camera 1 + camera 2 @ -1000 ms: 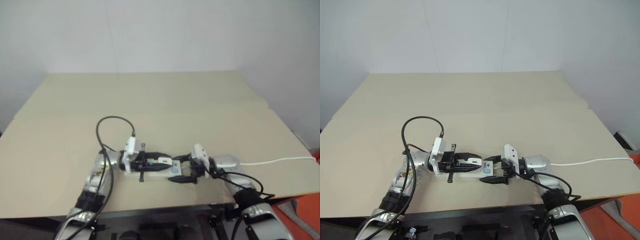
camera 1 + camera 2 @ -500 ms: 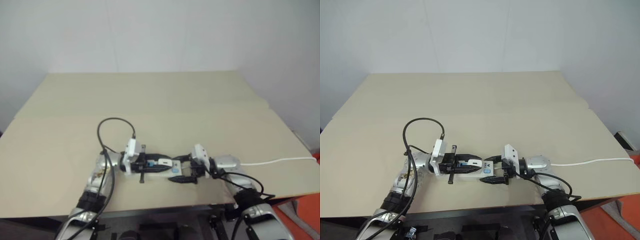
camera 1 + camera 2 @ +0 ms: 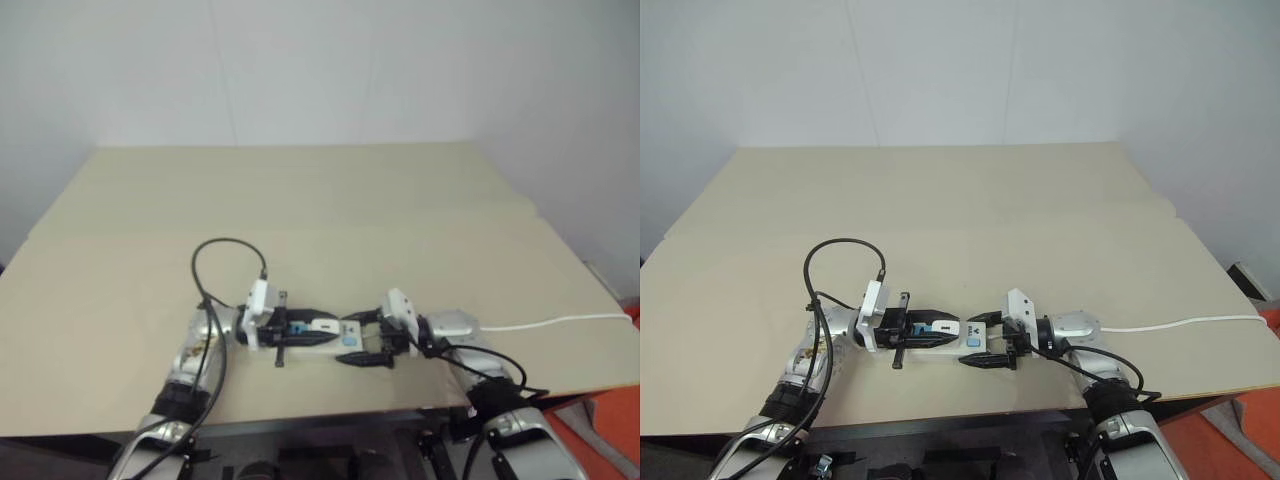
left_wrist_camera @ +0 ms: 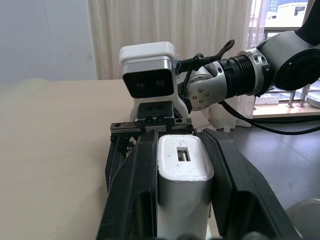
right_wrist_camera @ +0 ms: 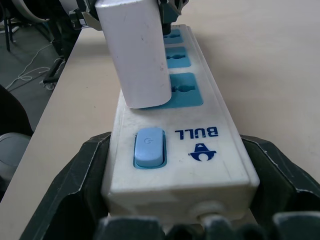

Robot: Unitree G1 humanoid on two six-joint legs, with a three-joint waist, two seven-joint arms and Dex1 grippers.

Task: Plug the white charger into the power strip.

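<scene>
The power strip [image 5: 200, 107] is a long white bar with blue sockets and a blue switch [image 5: 148, 146], lying near the table's front edge [image 3: 975, 345]. My right gripper [image 5: 182, 170] is shut on its switch end, one black finger [image 5: 75, 185] on each side. The white charger [image 5: 137, 55] stands on the socket nearest the switch, its base against the blue face and its prongs hidden. My left gripper [image 4: 180, 145] is shut on the charger [image 4: 182, 172], coming in level from the left and facing the right gripper [image 3: 988, 345].
The strip's white cord [image 3: 1180, 324] runs right along the tan table [image 3: 970, 210] to its right edge. A black cable loops up from my left wrist [image 3: 835, 265]. The table's front edge lies nearer to me than both grippers.
My left gripper has tipped down slightly, bringing the charger a little lower onto the strip. The right gripper and the strip have stayed put.
</scene>
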